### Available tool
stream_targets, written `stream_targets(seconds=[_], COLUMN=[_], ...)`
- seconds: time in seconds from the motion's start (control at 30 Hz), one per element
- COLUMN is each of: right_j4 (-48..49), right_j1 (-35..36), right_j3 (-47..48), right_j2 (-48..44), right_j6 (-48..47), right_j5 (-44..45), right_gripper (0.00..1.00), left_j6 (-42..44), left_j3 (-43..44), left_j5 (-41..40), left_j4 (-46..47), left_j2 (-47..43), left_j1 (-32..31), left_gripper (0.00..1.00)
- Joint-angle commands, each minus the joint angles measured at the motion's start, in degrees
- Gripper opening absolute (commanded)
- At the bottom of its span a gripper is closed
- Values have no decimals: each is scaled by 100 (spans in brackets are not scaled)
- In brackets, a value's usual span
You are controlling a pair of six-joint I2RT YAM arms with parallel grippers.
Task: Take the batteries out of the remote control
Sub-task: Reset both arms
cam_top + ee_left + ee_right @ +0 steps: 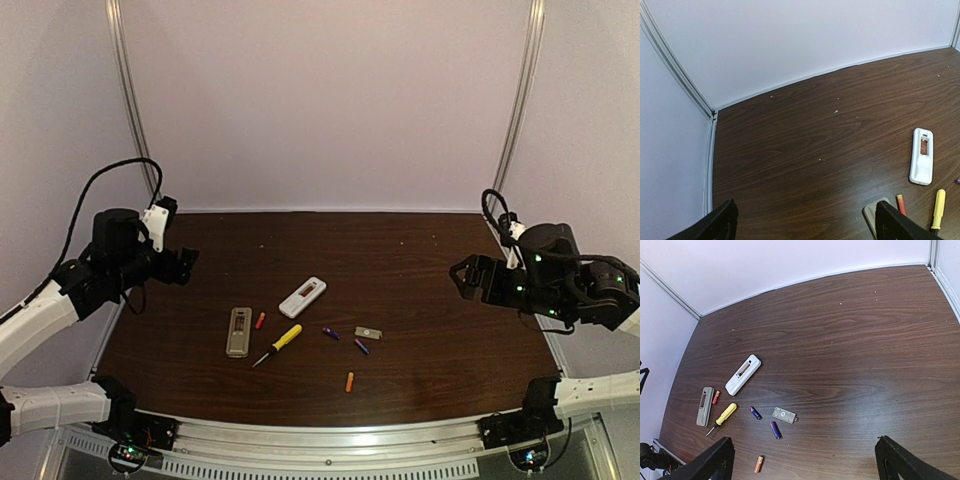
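Observation:
A white remote control [302,296] [743,374] lies back-up mid-table with its battery bay open. A grey remote [238,331] [705,406] lies to its left, also with an open bay. The batteries lie loose on the wood: a red one [260,320] [900,204] beside the grey remote, two purple ones [755,413] [775,429] and an orange one [349,381] [758,464] nearer the front. My left gripper [185,262] [805,210] hovers open over the left edge. My right gripper [462,275] [805,445] hovers open over the right edge. Both hold nothing.
A yellow-handled screwdriver [278,344] [722,418] lies between the grey remote and the purple batteries. A small grey cover plate [368,332] [784,415] sits right of them. White walls with metal rails [133,90] close in the back and sides.

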Motion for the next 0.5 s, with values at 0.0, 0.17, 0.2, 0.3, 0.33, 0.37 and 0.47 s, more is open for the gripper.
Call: stream_targets(seconds=[0.0,0.17,0.2,0.3,0.33,0.37,0.47], right_j4=[-11,-44,-49,-45,-44,-37,-25], right_j1=[-29,-29,-22,-29,-28,-28,-29], right_j3=[29,10,-11,-89,-116,-156,-273], right_j2=[-30,-112,-149,-286,-341,-390,-564], right_j6=[91,143,161,238,263,282,343], right_j5=[296,320,324,341,343,356,360], right_gripper=[100,100,100,100,100,100,100], left_j6=[17,-30,-43,-70,-71,-78,-133], left_j3=[-20,-54,-69,-126,-132,-141,-178], left_j5=[-46,-20,-13,24,37,52,100], left_j4=[45,35,34,38,27,25,29], left_j2=[-80,-143,-161,-202,-210,-216,-235], left_j1=[31,36,36,36,36,36,36], left_gripper=[97,97,97,97,97,97,97])
